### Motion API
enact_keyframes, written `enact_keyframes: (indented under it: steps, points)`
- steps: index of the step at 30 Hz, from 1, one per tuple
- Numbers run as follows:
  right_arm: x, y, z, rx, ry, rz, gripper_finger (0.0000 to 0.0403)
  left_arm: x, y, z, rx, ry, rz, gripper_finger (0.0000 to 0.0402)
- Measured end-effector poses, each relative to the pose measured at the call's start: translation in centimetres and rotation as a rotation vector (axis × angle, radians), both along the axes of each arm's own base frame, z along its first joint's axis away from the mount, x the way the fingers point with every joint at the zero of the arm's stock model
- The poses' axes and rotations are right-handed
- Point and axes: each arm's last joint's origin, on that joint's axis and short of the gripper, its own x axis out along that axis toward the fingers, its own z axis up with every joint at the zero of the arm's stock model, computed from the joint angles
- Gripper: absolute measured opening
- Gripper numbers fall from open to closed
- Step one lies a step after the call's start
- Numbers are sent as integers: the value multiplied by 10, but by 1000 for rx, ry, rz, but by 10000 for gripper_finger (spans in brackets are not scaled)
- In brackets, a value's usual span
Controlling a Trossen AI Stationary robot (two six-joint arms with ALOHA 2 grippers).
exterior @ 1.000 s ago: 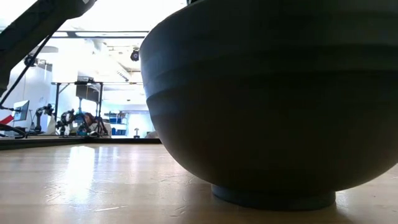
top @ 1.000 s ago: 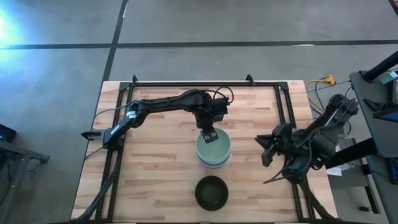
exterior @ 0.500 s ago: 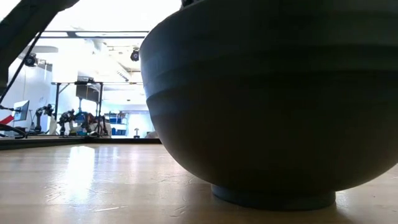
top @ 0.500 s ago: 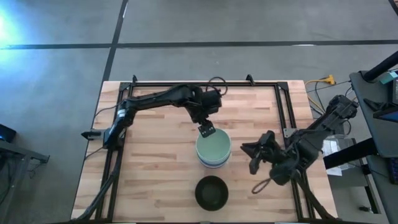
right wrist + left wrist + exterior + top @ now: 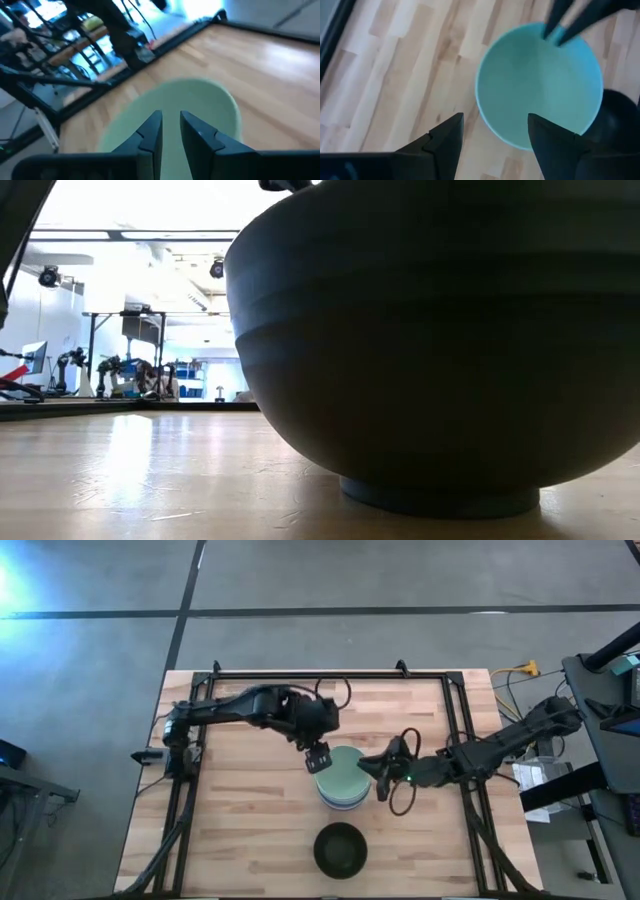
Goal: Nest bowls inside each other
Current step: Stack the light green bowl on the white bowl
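Observation:
A stack of nested bowls (image 5: 343,798) stands mid-table, with a pale green bowl (image 5: 345,772) sitting on top, also in the left wrist view (image 5: 540,85) and the right wrist view (image 5: 175,115). A black bowl (image 5: 340,848) stands alone nearer the front edge and fills the low view (image 5: 430,350). My left gripper (image 5: 318,758) (image 5: 495,135) is open just off the stack's left rim. My right gripper (image 5: 381,774) (image 5: 170,131) hovers at the stack's right rim with a narrow gap between its fingers and nothing in it.
A black metal frame (image 5: 330,673) borders the wooden table's far and side edges. Bare wood lies left of the stack (image 5: 250,810) and right of the black bowl (image 5: 420,850). The right arm's fingers (image 5: 570,20) show over the bowl in the left wrist view.
My left gripper has come off the top bowl's far-left rim and risen; the bowl stays nested on the stack. My right arm has reached from the table's right edge to the stack's right rim.

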Motion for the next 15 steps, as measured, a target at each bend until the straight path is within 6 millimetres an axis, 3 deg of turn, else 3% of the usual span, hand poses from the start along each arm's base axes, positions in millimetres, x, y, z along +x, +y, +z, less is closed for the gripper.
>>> enact_keyframes:
  steps: [5,15]
  points:
    - [-6,-2,-23,38,45,-23,63,-3,-13,-15,-2,-5,-1,205]
    - [-7,-2,6,42,-43,-4,63,-23,-16,-56,-31,-170,32,205]
